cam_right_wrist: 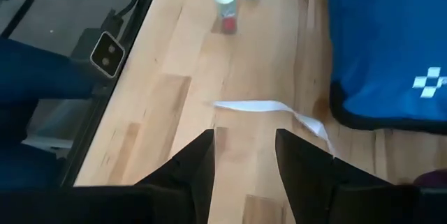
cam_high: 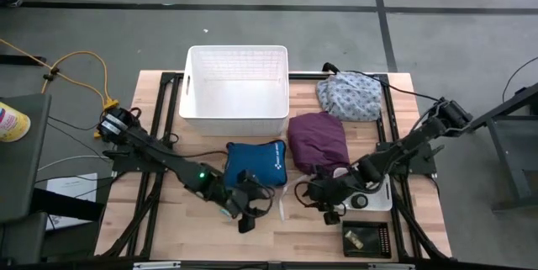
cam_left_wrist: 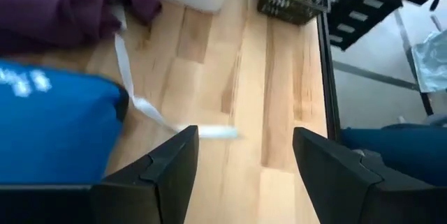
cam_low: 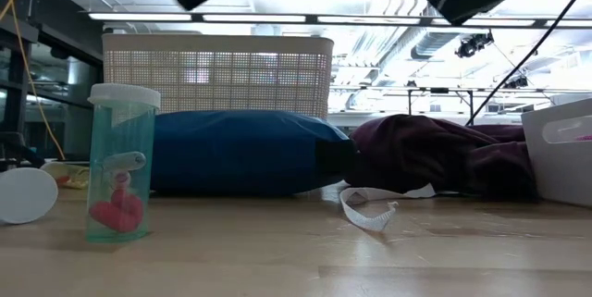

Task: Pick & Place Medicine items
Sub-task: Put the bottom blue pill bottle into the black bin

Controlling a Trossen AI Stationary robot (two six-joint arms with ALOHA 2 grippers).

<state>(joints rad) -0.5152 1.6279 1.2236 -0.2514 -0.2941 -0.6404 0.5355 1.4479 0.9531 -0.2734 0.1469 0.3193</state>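
A translucent greenish plastic vial (cam_low: 121, 164) wears a whitish cap and holds something red and pink. A soft zip pouch (cam_high: 255, 166) is deep blue with a small white emblem. One crumpled cloth bundle (cam_high: 318, 139) is plain dark purple; another (cam_high: 349, 97) is pale grey-blue with a fine floral print. The perforated plastic basket (cam_high: 236, 91) is white all over, as is a loose strip (cam_right_wrist: 269, 109), perhaps tape. The slatted wooden table (cam_left_wrist: 279, 98) is light honey with darker streaks. A small grid-walled tray (cam_high: 366, 240) looks black.
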